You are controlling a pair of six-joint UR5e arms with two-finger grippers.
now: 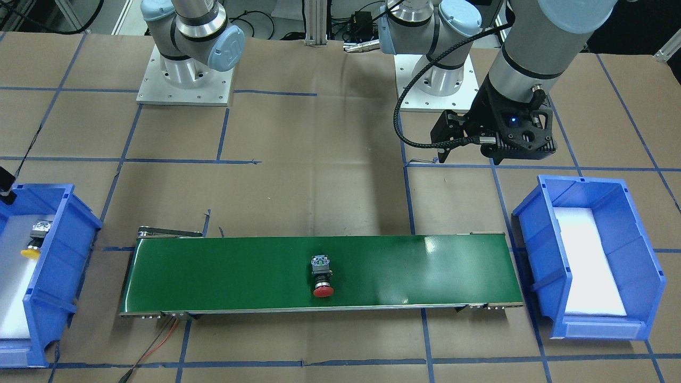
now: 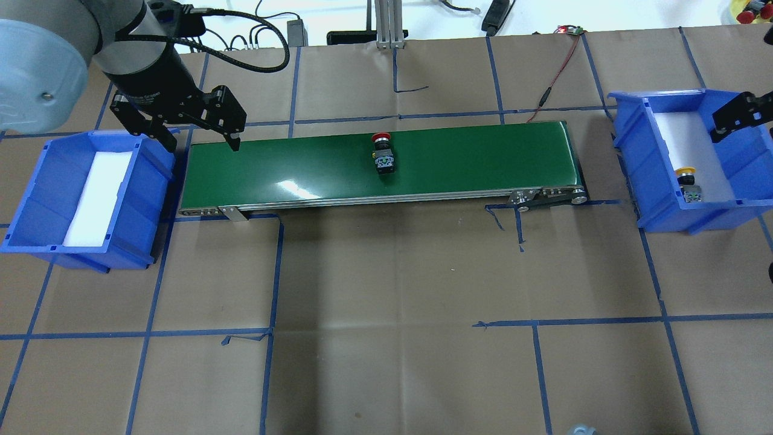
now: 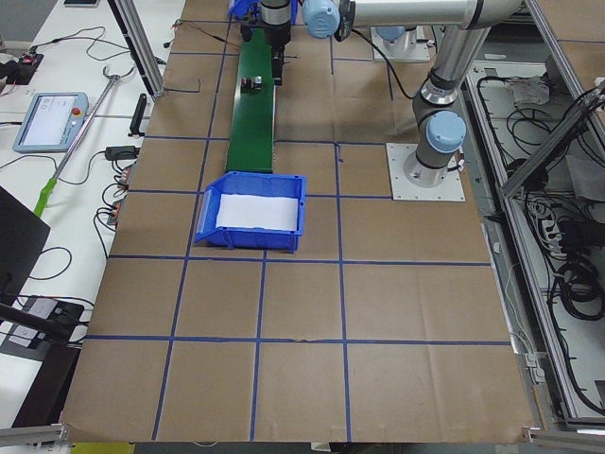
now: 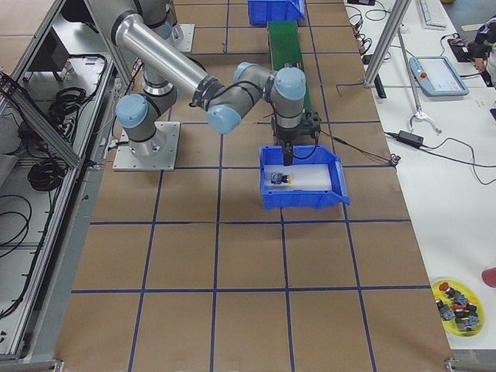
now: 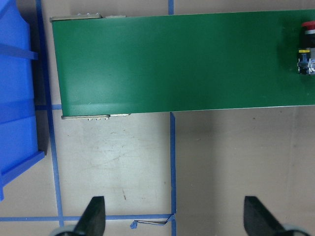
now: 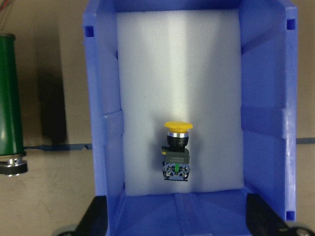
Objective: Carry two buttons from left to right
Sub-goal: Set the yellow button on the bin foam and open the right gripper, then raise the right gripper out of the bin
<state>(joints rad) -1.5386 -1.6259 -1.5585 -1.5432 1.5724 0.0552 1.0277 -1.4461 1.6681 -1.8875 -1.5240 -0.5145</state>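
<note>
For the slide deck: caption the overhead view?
Red button on the conveyor, yellow button in the right bin, left hand open by the conveyor's left end.

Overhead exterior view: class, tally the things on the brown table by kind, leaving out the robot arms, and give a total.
Push-buttons: 2, the red button on the belt and the yellow button in the right bin
Blue bins: 2, the left bin and the right bin
Green conveyor belt: 1
Total: 5
</note>
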